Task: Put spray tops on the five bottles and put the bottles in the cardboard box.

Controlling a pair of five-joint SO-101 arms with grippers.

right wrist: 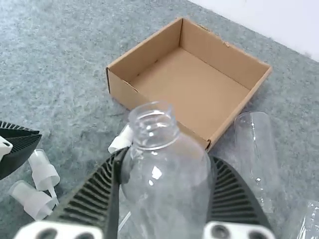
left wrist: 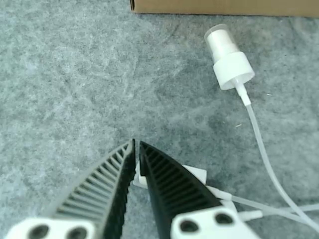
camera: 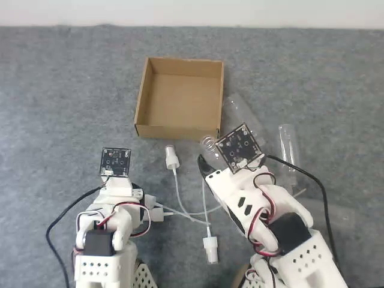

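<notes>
My right gripper is shut on a clear, uncapped bottle, held upright a little in front of the cardboard box. In the high view the bottle's neck shows near the box. My left gripper is shut and holds nothing, low over the carpet. A white spray top with a long tube lies ahead of it, and another spray top lies right under its fingers. A further spray top lies between the arms.
Spare clear bottles lie on the grey carpet to the right of the box. Thin dip tubes cross the carpet between the arms. The box is open on top with nothing inside.
</notes>
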